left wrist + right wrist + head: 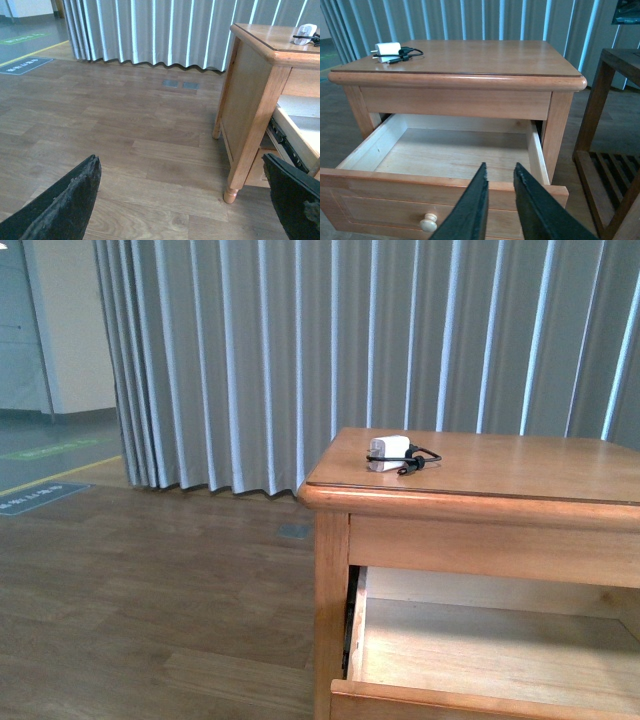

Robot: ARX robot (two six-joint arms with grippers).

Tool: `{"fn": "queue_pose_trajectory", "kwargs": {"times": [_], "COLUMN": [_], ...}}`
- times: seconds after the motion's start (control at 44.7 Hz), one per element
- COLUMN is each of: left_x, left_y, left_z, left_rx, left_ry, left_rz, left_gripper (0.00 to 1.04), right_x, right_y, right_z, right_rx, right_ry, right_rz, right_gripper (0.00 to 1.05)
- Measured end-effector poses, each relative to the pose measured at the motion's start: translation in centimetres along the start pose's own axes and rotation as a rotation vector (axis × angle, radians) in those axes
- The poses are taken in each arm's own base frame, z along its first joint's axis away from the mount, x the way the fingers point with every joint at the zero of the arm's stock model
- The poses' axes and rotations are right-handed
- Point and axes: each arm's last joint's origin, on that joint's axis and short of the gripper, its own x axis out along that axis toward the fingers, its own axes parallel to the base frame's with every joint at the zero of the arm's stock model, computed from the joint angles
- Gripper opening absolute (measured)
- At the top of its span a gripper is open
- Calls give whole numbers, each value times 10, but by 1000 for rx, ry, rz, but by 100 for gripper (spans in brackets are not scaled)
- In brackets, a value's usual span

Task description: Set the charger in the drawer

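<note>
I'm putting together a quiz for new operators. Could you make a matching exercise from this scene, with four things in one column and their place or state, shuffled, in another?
Things:
1. charger
2. drawer
3. knob
4. left gripper

Place or state:
A. pulled out
B. lying on the table top, near a corner
C. wide open, holding nothing
D. round, pale, on the drawer front

Pairs: 1-B, 2-A, 3-D, 4-C
</note>
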Motion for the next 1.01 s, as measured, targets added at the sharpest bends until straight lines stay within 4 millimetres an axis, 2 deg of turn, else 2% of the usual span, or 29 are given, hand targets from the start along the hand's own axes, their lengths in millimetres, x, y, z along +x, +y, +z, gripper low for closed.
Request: {"fn": "queue_pose_trajectory", "kwargs": {"times": [0.09, 0.202, 0.291, 0.426, 0.56, 0.784, 0.851, 0.963, 1.008], "left_x": [0, 0, 0, 0, 0, 0, 2, 18, 28], "left_y": [0, 0, 0, 0, 0, 0, -2, -18, -25], "left_z": [0, 0, 0, 0, 0, 0, 6, 11, 18], "left_rx": [0, 0, 0, 0, 0, 0, -66, -115, -113], "left_ry": [0, 0, 0, 0, 0, 0, -64, -54, -40], "left_rz": [0, 0, -1, 0, 0, 0, 57, -20, -64], "left_gripper": [99, 99, 99, 99, 99, 99, 99, 99, 99], "right_x": [0, 0, 0, 0, 0, 0, 0, 0, 0], "right_y": [3, 9, 16, 16, 16, 16, 16, 16, 16], "right_z": [-2, -6, -8, -19, -19, -19, -19, -19, -19], "right_rx": [-4, -4, -4, -4, -6, -5, -5, -5, -4], "right_ry": [-3, 2, 0, 4, 2, 2, 2, 2, 2], "right_rz": [6, -29, 16, 12, 11, 11, 11, 11, 11], "right_gripper": [1, 2, 2, 2, 3, 55, 69, 96, 97]}}
